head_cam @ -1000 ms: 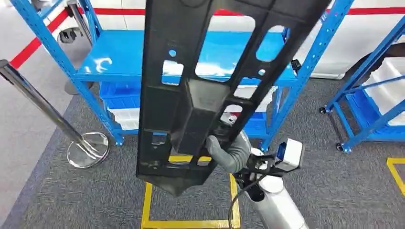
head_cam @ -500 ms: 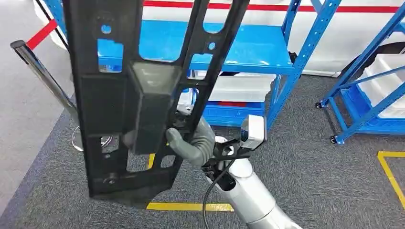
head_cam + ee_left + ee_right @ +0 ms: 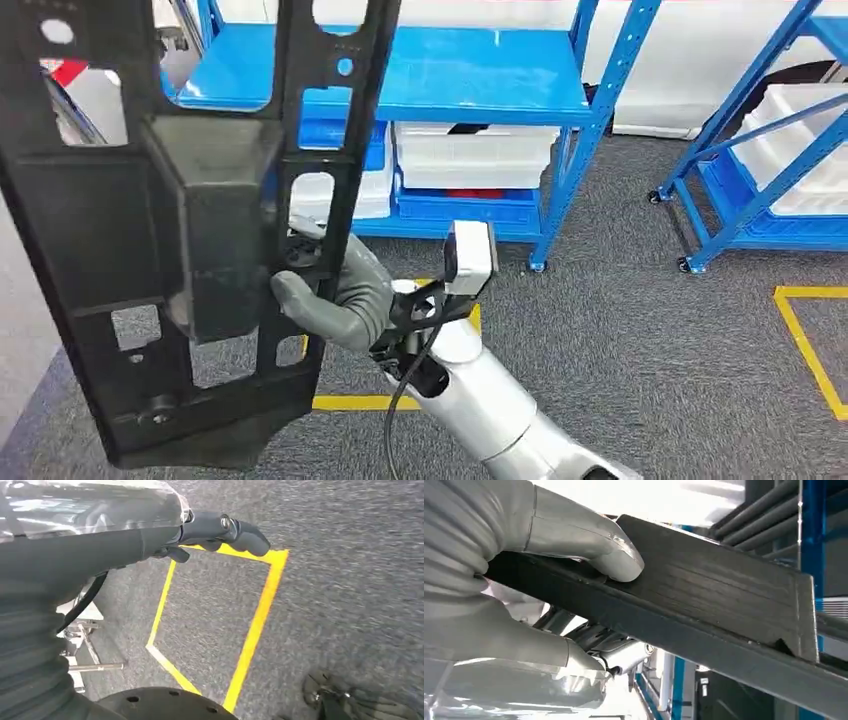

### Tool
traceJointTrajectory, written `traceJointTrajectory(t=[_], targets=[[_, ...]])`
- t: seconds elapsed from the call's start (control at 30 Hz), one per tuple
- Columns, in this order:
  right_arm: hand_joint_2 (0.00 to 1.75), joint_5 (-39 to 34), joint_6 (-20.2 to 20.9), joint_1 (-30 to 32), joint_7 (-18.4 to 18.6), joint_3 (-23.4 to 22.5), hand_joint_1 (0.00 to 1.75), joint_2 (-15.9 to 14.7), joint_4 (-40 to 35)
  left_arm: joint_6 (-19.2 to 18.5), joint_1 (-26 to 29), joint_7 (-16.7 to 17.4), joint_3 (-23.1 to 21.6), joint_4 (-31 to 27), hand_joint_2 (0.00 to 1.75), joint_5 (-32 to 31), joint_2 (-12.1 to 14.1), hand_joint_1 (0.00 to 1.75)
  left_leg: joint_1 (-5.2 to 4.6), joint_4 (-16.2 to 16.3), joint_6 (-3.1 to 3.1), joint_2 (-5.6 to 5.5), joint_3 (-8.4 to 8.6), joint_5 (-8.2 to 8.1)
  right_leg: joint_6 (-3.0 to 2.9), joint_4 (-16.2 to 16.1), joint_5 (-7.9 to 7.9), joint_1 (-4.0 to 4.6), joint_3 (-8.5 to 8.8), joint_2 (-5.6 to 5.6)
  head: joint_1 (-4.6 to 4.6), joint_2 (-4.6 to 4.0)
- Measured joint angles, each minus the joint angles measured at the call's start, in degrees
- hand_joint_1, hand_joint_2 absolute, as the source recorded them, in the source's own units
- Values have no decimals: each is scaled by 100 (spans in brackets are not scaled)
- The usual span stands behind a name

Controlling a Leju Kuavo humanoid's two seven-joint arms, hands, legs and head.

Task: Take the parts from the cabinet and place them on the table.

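Observation:
A large black plastic panel [image 3: 190, 230] with cut-out windows and a raised box in its middle stands upright close before me, at the left of the head view. My right hand [image 3: 335, 300] grips its near edge from the right, thumb wrapped onto the front. In the right wrist view the grey thumb [image 3: 619, 562] presses on the panel's dark edge [image 3: 724, 610]. My left hand [image 3: 220, 527] hangs over the grey carpet and holds nothing, its dark fingers loosely stretched out.
A blue shelf rack [image 3: 480, 75] stands behind, with white bins [image 3: 475, 155] on its lower level. A second blue rack [image 3: 770, 150] is at the right. Yellow tape [image 3: 810, 350] marks the carpet. Below my left hand lies a yellow tape square [image 3: 255, 625].
The whole view has shifted, so the camera has turned. The panel now sits further left and lower in the picture, still in my right hand's grip.

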Motion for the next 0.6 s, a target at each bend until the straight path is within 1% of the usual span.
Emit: traceJointTrajectory(t=[0.03, 0.07, 0.1, 0.13, 0.17, 0.2, 0.23, 0.27, 0.3, 0.33, 0.37, 0.4, 0.43, 0.47, 0.5, 0.53, 0.57, 0.6], targets=[[175, -57, -33, -33, 4, 37, 175, 15, 28, 24, 1, -33, 0, 0, 175, -4, 0, 0, 2, 418, -13, -1, -114, -351, -5, 2, 59, 13, -79, -2, 0, 0], [175, -142, -52, -62, 9, 72, 175, 20, 59, 48, 0, -59, 0, 0, 175, -40, 0, 0, 2, 874, -30, -2, -229, -603, -18, 0, 90, 24, -154, -1, 2, 0], [175, -233, -41, -87, 17, 109, 175, 22, 96, 68, 1, -59, 0, 0, 175, -68, 0, 0, 4, 1232, -55, -2, -302, -690, -14, 2, 142, 31, -223, -7, 2, 0], [175, -282, -44, -116, 26, 142, 175, 26, 140, 85, 7, -72, 0, 0, 175, -77, 0, 0, 6, 1465, -74, -2, -317, -582, -8, 13, 194, 32, -296, -54, 0, 0], [175, -286, -63, -135, 28, 168, 175, 28, 168, 101, 12, -107, 0, 0, 175, -90, 0, 0, 17, 1466, -96, -2, -234, -310, 9, 32, 239, 26, -372, -76, 0, 0], [175, -286, -63, -146, 28, 188, 175, 28, 186, 129, 11, -153, 0, 0, 175, -101, 0, 0, 35, 1259, -113, 4, -71, -75, 31, 52, 265, 14, -432, -106, 0, 0], [175, -284, -61, -161, 28, 216, 175, 28, 207, 148, 10, -188, 0, 0, 175, -103, 0, 0, 64, 778, -141, 40, 251, 93, 62, 93, 288, -2, -484, -140, 0, 0], [175, -284, -61, -174, 28, 236, 175, 33, 219, 153, 9, -203, 2, 0, 175, -103, -4, 0, 92, 245, -186, 160, 579, 54, 89, 145, 294, 2, -518, -168, 0, 0], [175, -284, -61, -186, 26, 247, 175, 37, 225, 153, 0, -212, 2, -2, 175, -105, -28, 0, 1, -97, -189, 240, 837, -169, 124, 183, 297, 32, -565, -196, 0, 0], [175, -282, -63, -202, 28, 253, 175, 44, 232, 155, -5, -223, 0, -2, 175, -105, -39, 0, 7, -269, -71, 217, 886, -257, 149, 205, 316, 52, -571, -240, 0, 0], [175, -284, -61, -217, 26, 260, 175, 46, 240, 157, -3, -254, 0, -2, 175, -109, -61, 0, 8, -283, -24, 161, 853, -270, 173, 219, 339, 69, -585, -269, 2, 0], [175, -275, -65, -224, 26, 277, 175, 46, 245, 160, 1, -264, 0, -2, 175, -120, -63, 0, 5, -267, 9, 127, 825, -256, 198, 210, 364, 56, -583, -313, 2, 0], [175, -269, -83, -225, 22, 293, 175, 48, 245, 166, 7, -265, 0, -2, 175, -122, -66, 0, 10, -289, 74, 88, 804, -220, 226, 220, 376, 46, -590, -360, 0, 0], [175, -258, -96, -230, 11, 299, 175, 46, 245, 175, 0, -264, 0, -2, 175, -138, -66, 0, 30, -302, 134, 64, 803, -184, 264, 283, 287, 14, -624, -260, 2, 0], [175, -249, -109, -233, 2, 308, 175, 46, 245, 186, -14, -243, 0, -2, 175, -140, -66, 0, 29, -301, 179, 33, 774, -155, 292, 517, 69, 1, -725, -107, 2, 0], [175, -242, -126, -234, -2, 312, 175, 44, 245, 203, -25, -197, 0, -2, 175, -140, -66, 0, 28, -300, 211, 12, 747, -134, 310, 936, -185, 2, -894, -26, 2, 0], [175, -240, -142, -230, -2, 325, 175, 37, 245, 227, -32, -147, 0, -2, 175, -138, -66, 0, 20, -296, 232, -26, 721, -116, 327, 1464, -428, 4, -1111, 5, 2, 0], [175, -238, -155, -226, -2, 345, 175, 26, 245, 249, -38, -109, 0, -2, 175, -136, -66, 0, 5, -292, 243, -73, 699, -101, 329, 1932, -591, 5, -1300, 8, 2, 0]])
